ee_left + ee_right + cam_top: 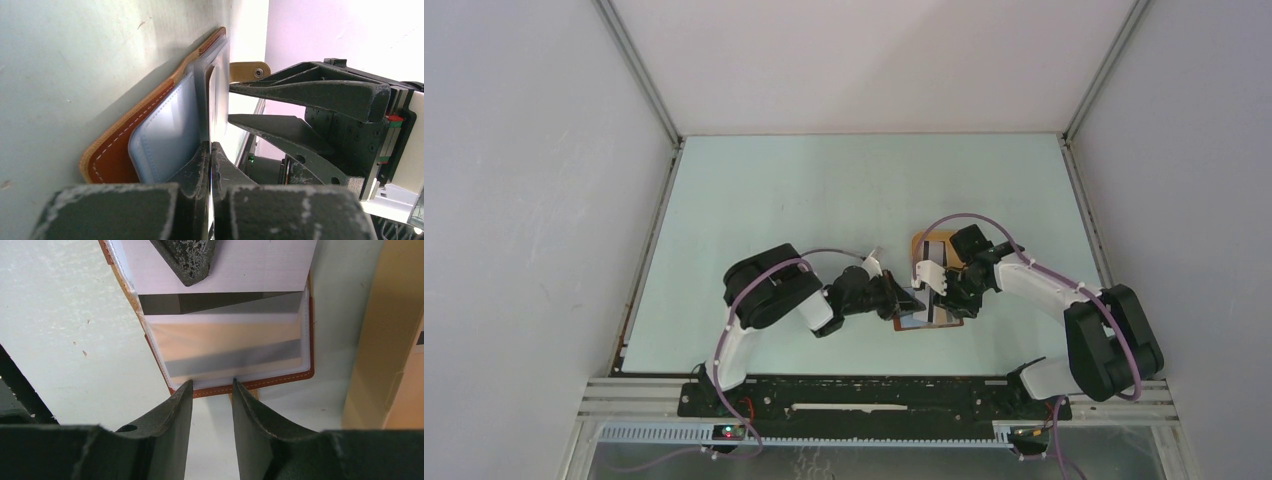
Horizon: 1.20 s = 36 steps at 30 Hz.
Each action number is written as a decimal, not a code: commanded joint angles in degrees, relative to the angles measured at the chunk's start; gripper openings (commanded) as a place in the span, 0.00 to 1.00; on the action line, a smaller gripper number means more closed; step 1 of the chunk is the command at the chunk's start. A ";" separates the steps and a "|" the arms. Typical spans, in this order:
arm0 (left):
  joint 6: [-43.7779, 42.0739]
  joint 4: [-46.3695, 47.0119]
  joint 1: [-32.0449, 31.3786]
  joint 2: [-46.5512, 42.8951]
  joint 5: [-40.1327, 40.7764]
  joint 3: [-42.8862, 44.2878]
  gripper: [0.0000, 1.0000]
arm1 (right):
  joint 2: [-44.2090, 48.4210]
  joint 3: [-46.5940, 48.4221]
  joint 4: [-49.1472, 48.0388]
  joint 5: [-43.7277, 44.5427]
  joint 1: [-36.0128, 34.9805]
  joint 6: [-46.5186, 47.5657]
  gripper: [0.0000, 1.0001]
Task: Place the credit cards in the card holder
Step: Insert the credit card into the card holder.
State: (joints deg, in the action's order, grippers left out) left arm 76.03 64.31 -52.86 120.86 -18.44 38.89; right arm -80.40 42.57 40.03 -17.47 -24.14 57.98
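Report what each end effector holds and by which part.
Left end effector: shut on a credit card, pinched by one edge. Right end effector: open at the card holder's edge, holding nothing.

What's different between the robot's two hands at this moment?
The left hand is pinched shut on a credit card; the right hand stands open, with no grip that I can see. The left hand reaches the card holder from its left, the right hand from its right. Both have dark fingers and meet at the open card holder.
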 commanded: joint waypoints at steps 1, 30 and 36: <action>0.45 1.70 -0.87 0.70 2.96 -0.14 0.02 | -1.33 0.40 -0.46 -1.60 -1.09 -0.67 0.43; 1.93 6.93 -4.24 1.77 12.18 -2.45 0.02 | -2.37 0.85 0.02 -1.44 -1.35 -1.11 0.43; 2.48 7.63 -5.52 2.39 13.82 -2.01 0.01 | -2.42 0.85 0.02 -1.42 -1.43 -1.20 0.43</action>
State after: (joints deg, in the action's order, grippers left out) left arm 78.11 69.82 -56.66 121.95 -7.64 37.08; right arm -81.34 43.35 40.75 -17.06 -24.47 57.54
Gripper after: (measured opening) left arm 0.022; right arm 0.430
